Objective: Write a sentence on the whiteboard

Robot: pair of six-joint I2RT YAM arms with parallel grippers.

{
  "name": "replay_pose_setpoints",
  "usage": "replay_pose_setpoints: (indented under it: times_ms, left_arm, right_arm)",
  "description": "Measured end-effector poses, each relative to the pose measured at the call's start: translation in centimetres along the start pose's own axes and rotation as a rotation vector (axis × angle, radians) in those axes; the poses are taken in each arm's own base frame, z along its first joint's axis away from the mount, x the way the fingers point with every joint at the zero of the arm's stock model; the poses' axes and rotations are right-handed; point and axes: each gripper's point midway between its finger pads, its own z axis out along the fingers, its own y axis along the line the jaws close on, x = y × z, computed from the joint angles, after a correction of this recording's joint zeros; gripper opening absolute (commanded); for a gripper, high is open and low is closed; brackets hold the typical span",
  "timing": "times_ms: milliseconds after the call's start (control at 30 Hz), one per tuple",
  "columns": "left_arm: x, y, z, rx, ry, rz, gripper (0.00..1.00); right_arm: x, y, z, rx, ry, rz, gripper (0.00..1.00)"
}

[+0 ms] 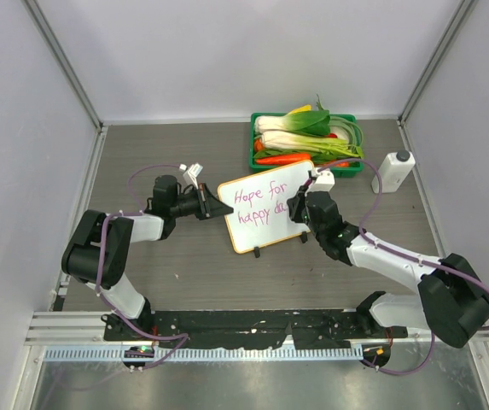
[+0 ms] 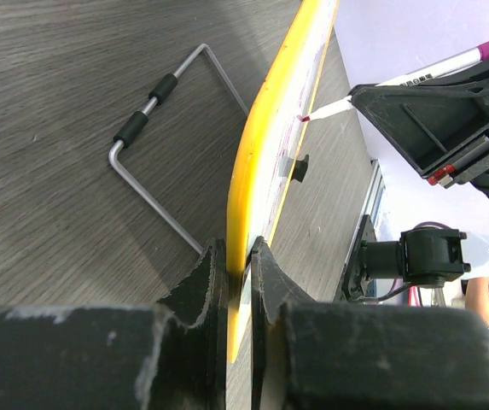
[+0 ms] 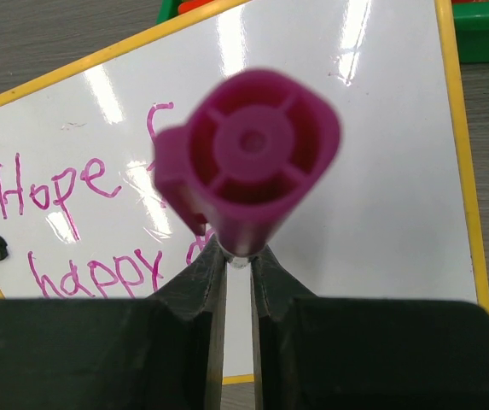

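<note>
The whiteboard (image 1: 259, 234), white with a yellow-orange rim, stands tilted in mid-table. The sentence (image 1: 257, 195) in pink reads "Hope for" above "happy", with further strokes hidden by the marker. My left gripper (image 1: 219, 208) is shut on the board's left edge; the left wrist view shows its jaws (image 2: 240, 256) pinching the rim (image 2: 261, 145). My right gripper (image 1: 300, 207) is shut on a pink marker (image 3: 248, 154), whose tip (image 2: 305, 117) touches the board face. The right wrist view shows the board (image 3: 381, 171), its writing (image 3: 48, 184) and my right gripper (image 3: 237, 256).
A green tray (image 1: 255, 154) of vegetables stands just behind the board. A white bottle (image 1: 393, 171) sits at the right. A small white fitting is mounted on my left gripper. The board's wire stand (image 2: 154, 90) juts out behind it. Enclosure walls ring the table.
</note>
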Motion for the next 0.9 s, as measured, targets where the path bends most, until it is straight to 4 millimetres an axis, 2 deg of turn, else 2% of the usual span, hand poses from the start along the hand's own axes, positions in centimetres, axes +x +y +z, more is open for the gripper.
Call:
replay_pose_setpoints:
  times_ms: [333, 533, 700, 900]
  left_arm:
    - [0.0, 0.0, 0.0, 0.0, 0.0, 0.0, 0.0]
    - [0.0, 0.0, 0.0, 0.0, 0.0, 0.0, 0.0]
    - [0.0, 0.0, 0.0, 0.0, 0.0, 0.0, 0.0]
    - [0.0, 0.0, 0.0, 0.0, 0.0, 0.001, 0.0]
  right_arm:
    - [-0.3, -0.1, -0.5, 0.003, -0.003, 0.0, 0.02]
    - [-2.3, 0.4, -1.4, -0.014, -0.054, 0.018, 0.01]
    - [-3.7, 0.7, -1.4, -0.011, -0.085, 0.022, 0.02]
    - [-2.8, 0.5, -0.5, 0.005, -0.058, 0.011, 0.01]
